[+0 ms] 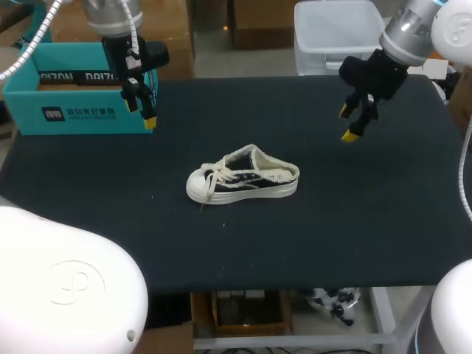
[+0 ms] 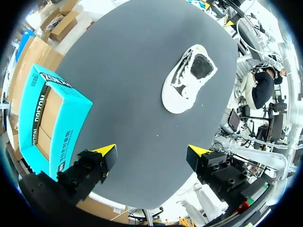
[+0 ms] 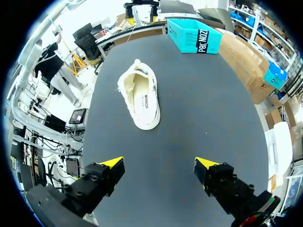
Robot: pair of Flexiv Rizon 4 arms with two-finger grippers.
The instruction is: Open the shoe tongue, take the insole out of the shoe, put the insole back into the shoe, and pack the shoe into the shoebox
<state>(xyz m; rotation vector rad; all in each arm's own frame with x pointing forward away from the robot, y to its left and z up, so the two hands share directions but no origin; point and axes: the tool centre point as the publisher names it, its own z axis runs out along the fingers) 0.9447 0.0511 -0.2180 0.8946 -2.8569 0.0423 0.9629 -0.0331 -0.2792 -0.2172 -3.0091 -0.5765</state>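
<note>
Left claw point(image 1: 141, 112) hangs spread and empty over the worktop point(image 1: 332, 214), just in front of the teal shoebox point(image 1: 74, 110) at its far left corner. Right claw point(image 1: 347, 123) hangs spread and empty over the far right. The shoe point(image 1: 243, 179) stands on its sole mid-worktop, toe pointing left, well apart from both claws and the shoebox.

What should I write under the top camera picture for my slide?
Two open grippers, left and right, hang above a sneaker near a teal shoebox.
</note>
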